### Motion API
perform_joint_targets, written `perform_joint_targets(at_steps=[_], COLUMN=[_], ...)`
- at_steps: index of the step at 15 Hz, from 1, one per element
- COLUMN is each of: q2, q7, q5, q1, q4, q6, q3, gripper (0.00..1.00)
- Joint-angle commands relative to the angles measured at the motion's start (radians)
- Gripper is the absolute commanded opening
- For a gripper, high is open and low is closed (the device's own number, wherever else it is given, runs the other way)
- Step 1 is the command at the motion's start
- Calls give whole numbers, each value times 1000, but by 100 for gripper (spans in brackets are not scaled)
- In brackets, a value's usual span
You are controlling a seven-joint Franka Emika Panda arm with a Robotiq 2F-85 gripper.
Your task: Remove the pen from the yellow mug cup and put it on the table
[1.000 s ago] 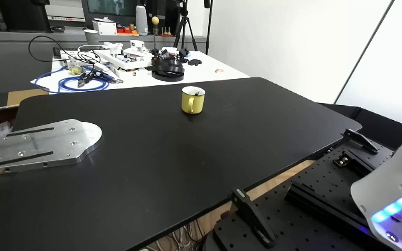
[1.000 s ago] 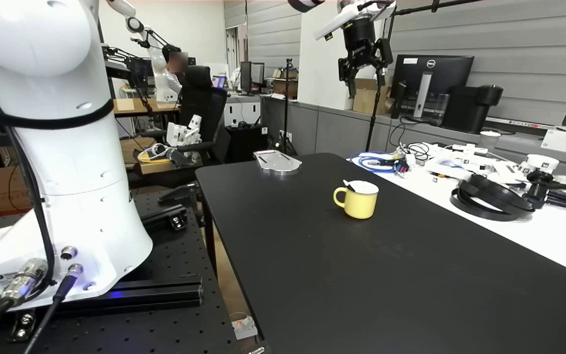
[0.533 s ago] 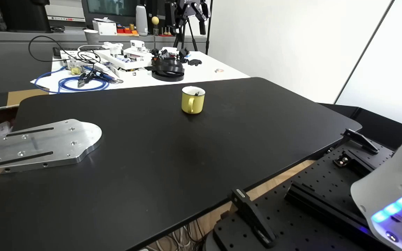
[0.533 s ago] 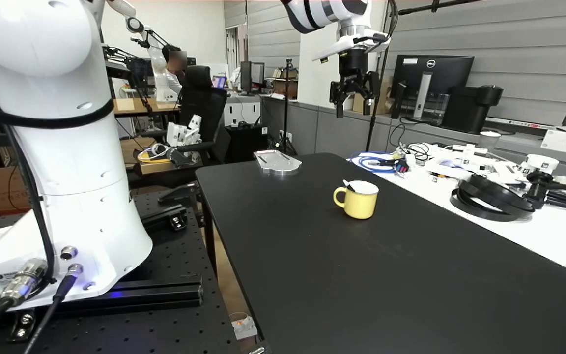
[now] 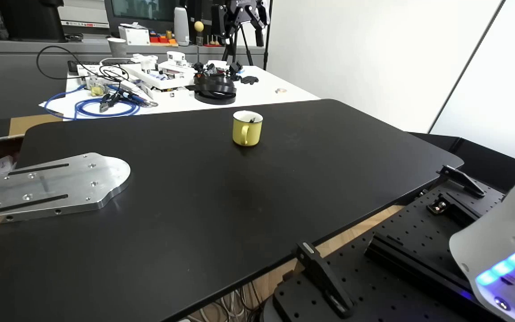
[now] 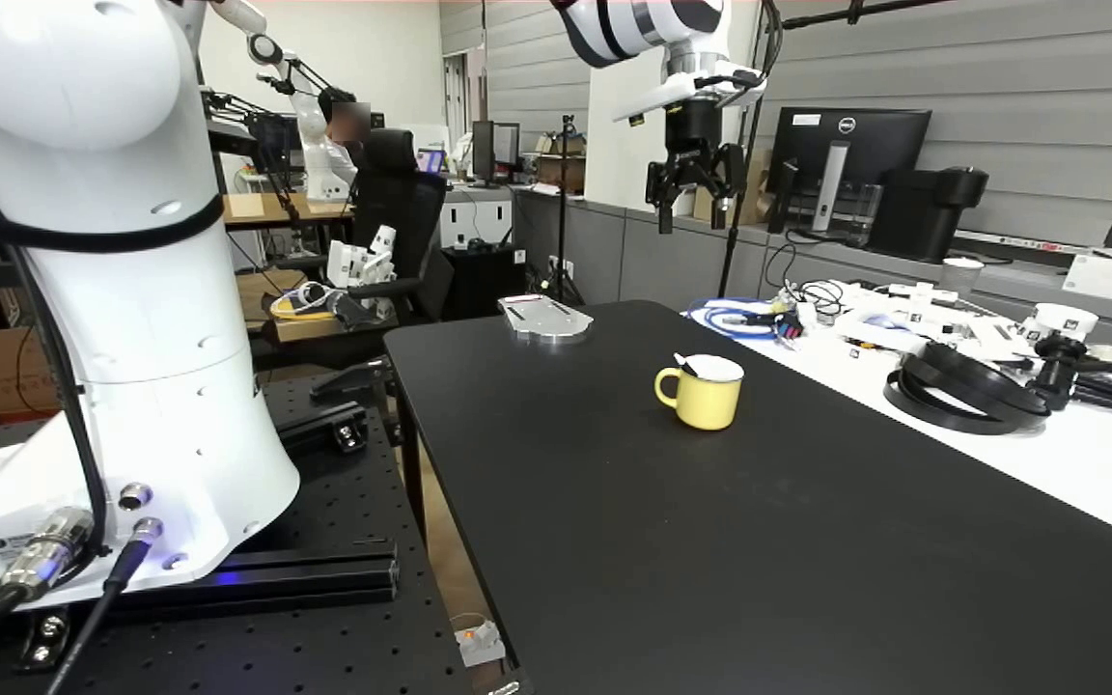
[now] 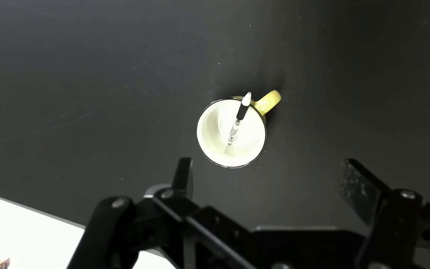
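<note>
The yellow mug cup (image 6: 709,402) stands upright on the black table (image 6: 759,541); it also shows in an exterior view (image 5: 255,134) and the wrist view (image 7: 269,101). The pen (image 7: 242,112) leans inside it, its black grip and white end resting at the rim beside the handle. The pen's end also shows in both exterior views (image 6: 682,363) (image 5: 252,120). My gripper (image 6: 692,214) hangs in the air pointing down, well above the table and apart from the mug. In the wrist view the gripper (image 7: 267,168) has its fingers wide apart with nothing between them.
A silver metal plate (image 5: 69,179) lies on the table; it also shows in an exterior view (image 6: 548,317). A white table (image 6: 1087,473) with cables, black straps and parts adjoins the black table. The robot base (image 6: 131,405) stands on a black perforated board (image 6: 324,637).
My gripper has come down and shifted slightly over the last second, entering the top of an exterior view. It has barely moved in the last half second. The mug and pen have not moved.
</note>
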Motion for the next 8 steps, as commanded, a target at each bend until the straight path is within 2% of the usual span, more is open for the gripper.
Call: perform_joint_targets(at_steps=[1, 5, 8], q2=[10, 43, 72], q7=[-4, 2, 3], q5=[0, -2, -2], q1=[15, 18, 15], q4=[1, -11, -26], q6=[18, 43, 103], q3=[-20, -30, -42], gripper=[100, 100, 100])
